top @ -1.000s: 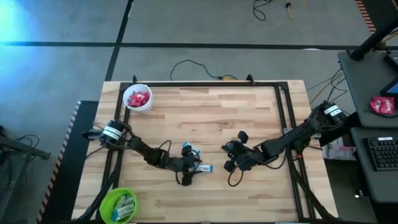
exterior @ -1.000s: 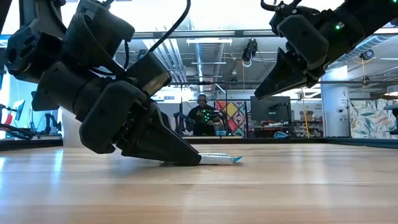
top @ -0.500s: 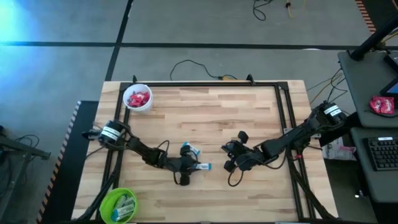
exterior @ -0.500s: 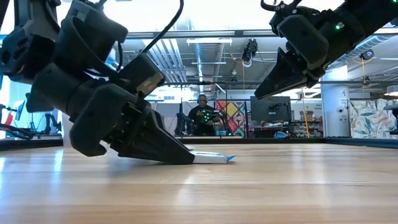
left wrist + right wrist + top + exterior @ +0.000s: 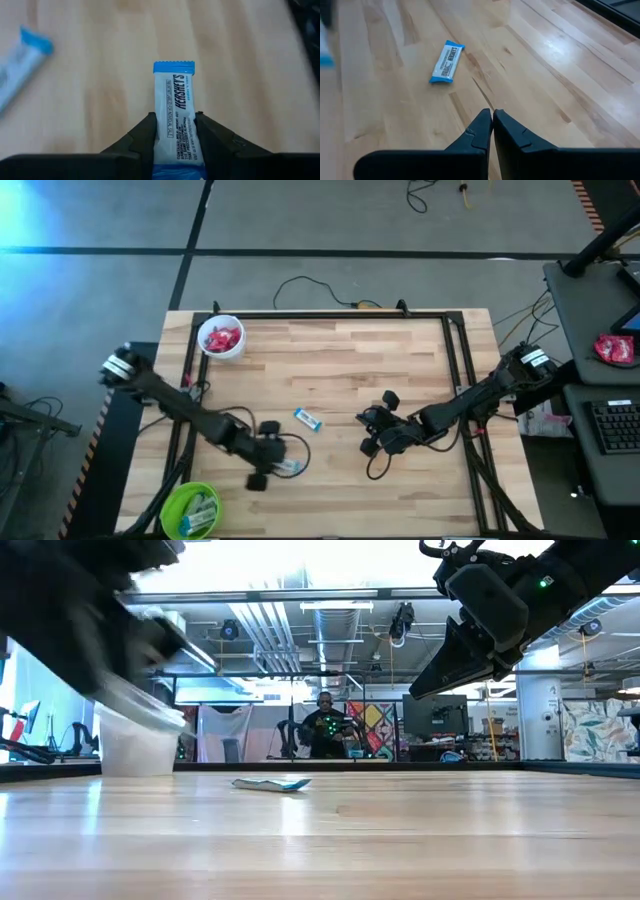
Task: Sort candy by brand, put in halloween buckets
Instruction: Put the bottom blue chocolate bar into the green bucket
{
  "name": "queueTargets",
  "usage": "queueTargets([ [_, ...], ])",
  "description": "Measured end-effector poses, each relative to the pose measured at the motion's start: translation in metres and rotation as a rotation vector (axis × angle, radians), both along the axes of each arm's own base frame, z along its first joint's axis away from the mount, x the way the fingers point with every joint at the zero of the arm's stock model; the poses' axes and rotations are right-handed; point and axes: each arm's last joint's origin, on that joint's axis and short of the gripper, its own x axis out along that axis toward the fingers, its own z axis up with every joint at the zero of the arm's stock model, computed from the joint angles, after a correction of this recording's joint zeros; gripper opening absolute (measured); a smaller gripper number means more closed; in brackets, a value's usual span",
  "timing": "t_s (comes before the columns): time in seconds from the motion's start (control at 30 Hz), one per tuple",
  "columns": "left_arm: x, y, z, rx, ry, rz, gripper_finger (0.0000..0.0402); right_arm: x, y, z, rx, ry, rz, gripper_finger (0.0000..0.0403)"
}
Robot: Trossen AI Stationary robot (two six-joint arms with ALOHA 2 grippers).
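Note:
My left gripper (image 5: 282, 466) is over the table's near-left part, between the middle and the lime green bucket (image 5: 190, 510), and is shut on a slim light blue and white candy (image 5: 175, 107). A second blue and white candy (image 5: 309, 419) lies flat near the table's middle; the low view also shows this candy (image 5: 272, 783). The green bucket holds blue candies. The white bucket (image 5: 221, 338) at the far left holds red candies. My right gripper (image 5: 371, 433) waits shut above the table, right of the middle. My left gripper pinches the blue and white candy between its two fingers (image 5: 145, 136), across its narrow width and around its middle. The candy's free end (image 5: 173, 67) sticks out forward past the fingertips. It is lifted clear of the table.
The wooden table (image 5: 400, 370) is bare across its far and right parts. A black frame rail (image 5: 330, 315) runs along the far edge. In the right wrist view the lying candy (image 5: 446, 62) sits ahead of the shut fingers. A person (image 5: 325, 725) stands far behind the table.
My left gripper, shut on one blue candy that lay on the table, has lifted it clear. It has swung quickly toward the near-left, toward the green bucket. The other blue candy has stayed where it was.

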Motion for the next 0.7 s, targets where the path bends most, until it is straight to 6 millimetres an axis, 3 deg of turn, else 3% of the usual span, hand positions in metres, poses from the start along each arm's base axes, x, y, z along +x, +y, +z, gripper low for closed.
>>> queueTargets([
  [0.17,-0.038,-0.018,0.075,-0.138,0.222,-0.02,0.0102,0.0,0.0,0.0,0.0,0.0,0.0,0.0013],
  [0.33,-0.071,-0.03,0.117,-0.22,0.357,0.14,0.0102,0.0,0.0,0.0,0.0,0.0,0.0,0.0013],
  [0.53,-0.097,-0.043,0.133,-0.314,0.564,0.35,0.0103,0.0,0.0,0.0,0.0,0.0,0.0,0.0013],
  [0.7,-0.106,-0.061,0.124,-0.364,0.655,0.476,0.0103,0.0,0.0,0.0,0.0,0.0,0.0,0.0013],
])
